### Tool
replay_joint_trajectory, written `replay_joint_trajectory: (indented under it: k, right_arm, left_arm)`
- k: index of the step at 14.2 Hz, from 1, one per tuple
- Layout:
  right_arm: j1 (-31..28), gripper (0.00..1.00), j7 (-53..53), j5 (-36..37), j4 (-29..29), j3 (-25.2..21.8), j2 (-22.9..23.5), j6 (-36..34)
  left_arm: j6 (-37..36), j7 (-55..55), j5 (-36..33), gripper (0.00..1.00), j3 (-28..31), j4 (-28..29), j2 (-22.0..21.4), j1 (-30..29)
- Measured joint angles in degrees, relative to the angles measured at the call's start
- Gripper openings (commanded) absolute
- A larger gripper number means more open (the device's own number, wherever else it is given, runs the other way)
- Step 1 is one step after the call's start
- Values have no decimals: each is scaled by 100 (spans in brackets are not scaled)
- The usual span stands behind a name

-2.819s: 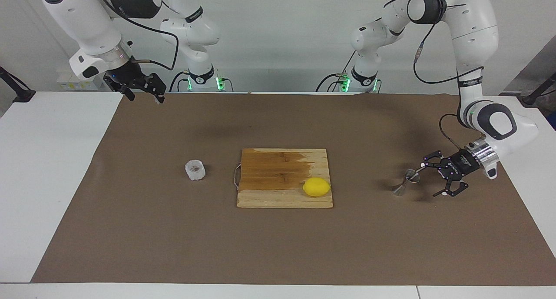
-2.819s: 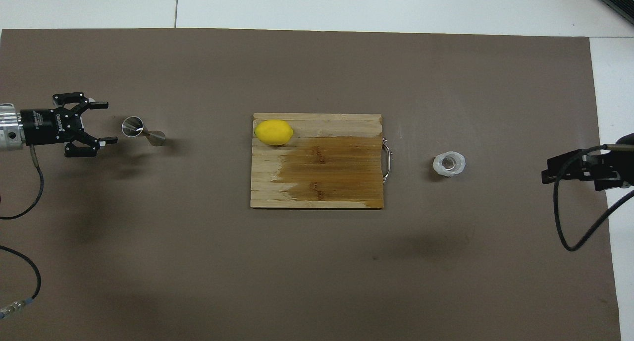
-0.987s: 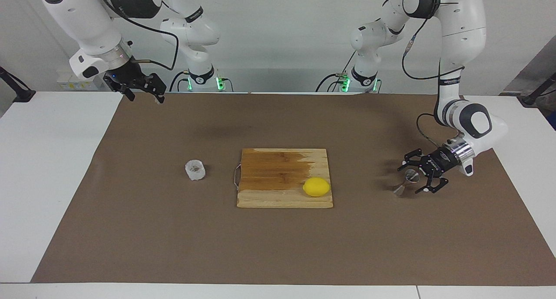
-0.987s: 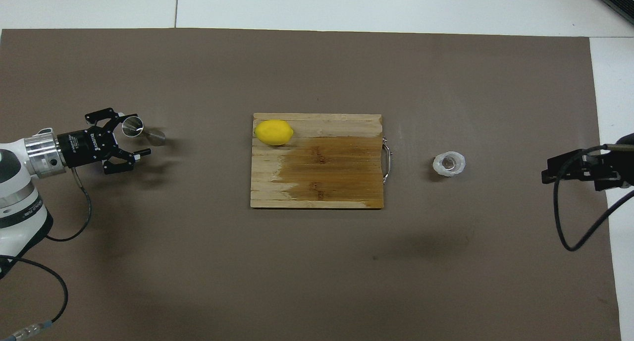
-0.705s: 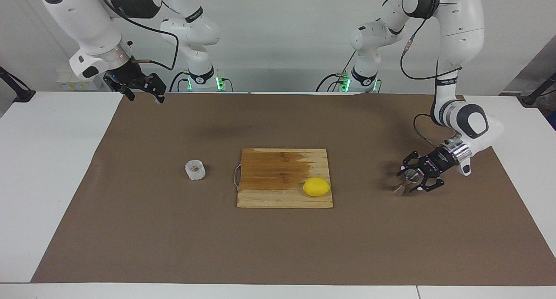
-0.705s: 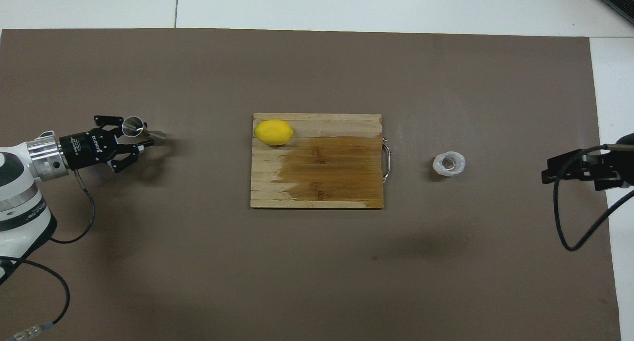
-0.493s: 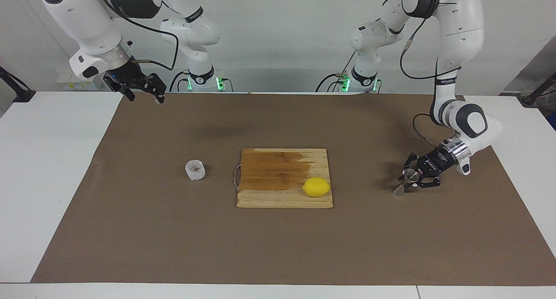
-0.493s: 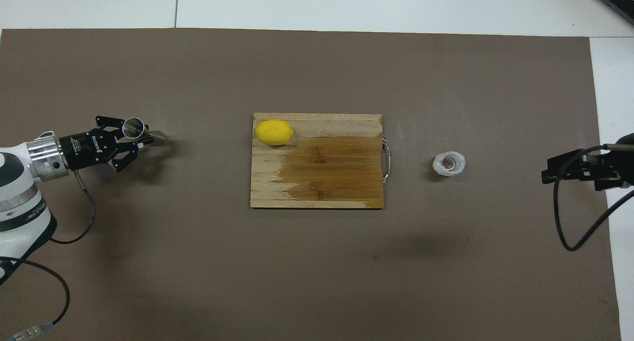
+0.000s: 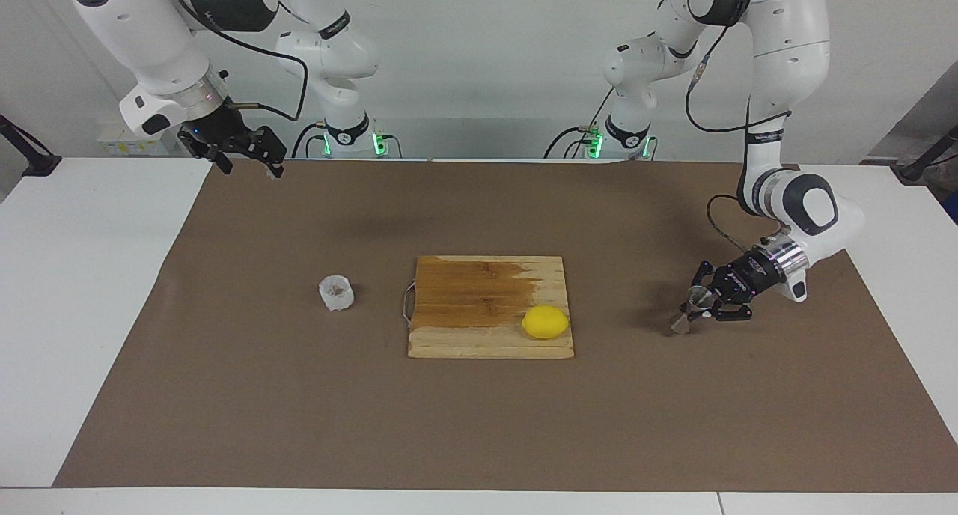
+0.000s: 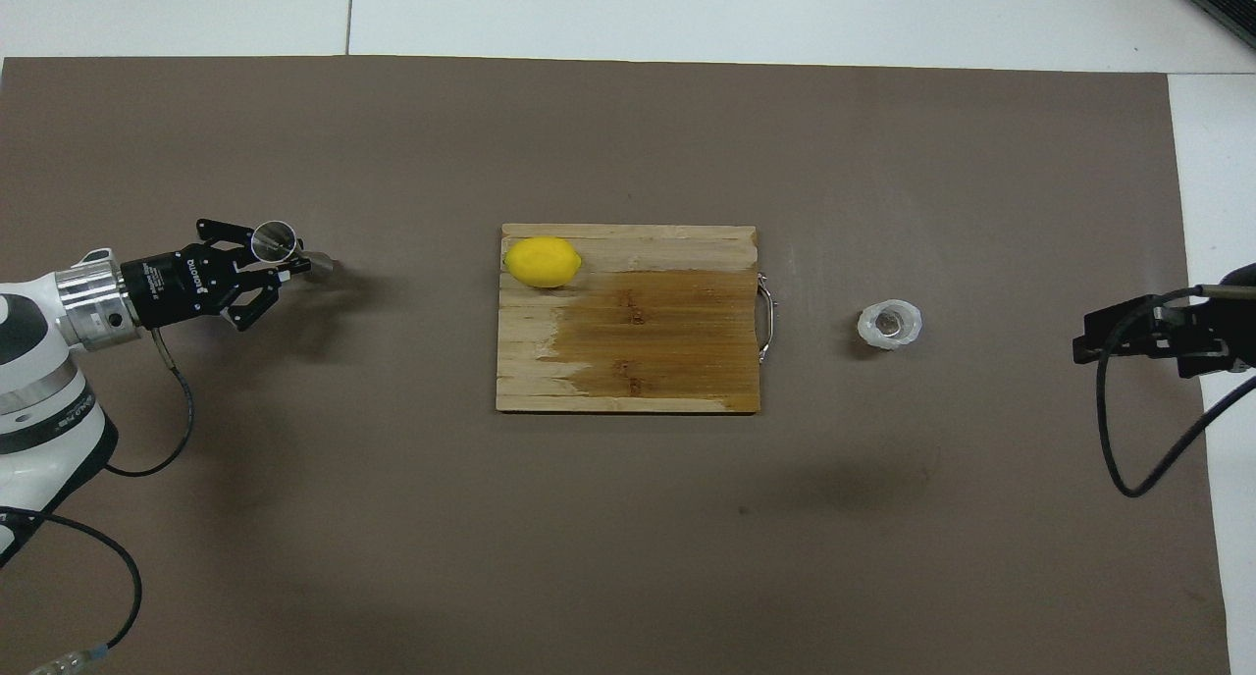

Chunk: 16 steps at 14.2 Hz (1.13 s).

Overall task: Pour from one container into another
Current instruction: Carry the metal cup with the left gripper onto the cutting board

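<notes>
The steel jigger point(image 9: 681, 323) is held tilted in my left gripper toward the left arm's end of the table; it also shows in the overhead view point(image 10: 274, 239). My left gripper point(image 9: 697, 309) is a little above the mat and shut on the jigger's narrow waist; it shows in the overhead view too point(image 10: 290, 264). The translucent plastic cup point(image 9: 336, 293) with brownish contents stands upright on the mat toward the right arm's end, beside the cutting board point(image 10: 890, 325). My right gripper point(image 9: 249, 158) point(image 10: 1082, 345) waits open and empty in the air, well away from the cup.
A wooden cutting board point(image 9: 464, 290) point(image 10: 648, 351) with a metal handle lies mid-table between the cup and the jigger. A yellow lemon point(image 9: 545, 322) sits on the board's corner nearest the jigger point(image 10: 542, 262). A brown mat point(image 9: 479, 425) covers the table.
My left gripper moved in from the table's end, brought its open fingers around the jigger and shut on its waist. The jigger has shifted slightly toward the board. The right arm has not moved.
</notes>
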State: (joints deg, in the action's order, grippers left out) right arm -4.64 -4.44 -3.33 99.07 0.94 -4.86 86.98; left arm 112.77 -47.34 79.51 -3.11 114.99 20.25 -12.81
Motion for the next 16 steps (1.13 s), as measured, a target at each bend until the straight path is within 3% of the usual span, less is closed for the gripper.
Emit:
replay_joint_trajectory:
  k: [5,9,16]
  right_arm:
    - [0,100,0,0,0,0,0,0]
    - [0,100,0,0,0,0,0,0]
    - [5,100,0,0,0,24,0,0]
  left_arm:
    - [66,-170,857,0,-28,3,-168,976]
    - [1010,-369,1740,0,-45,-16,-314,2084]
    - [1819,-400,2510,0,-177,-129,-361,3137]
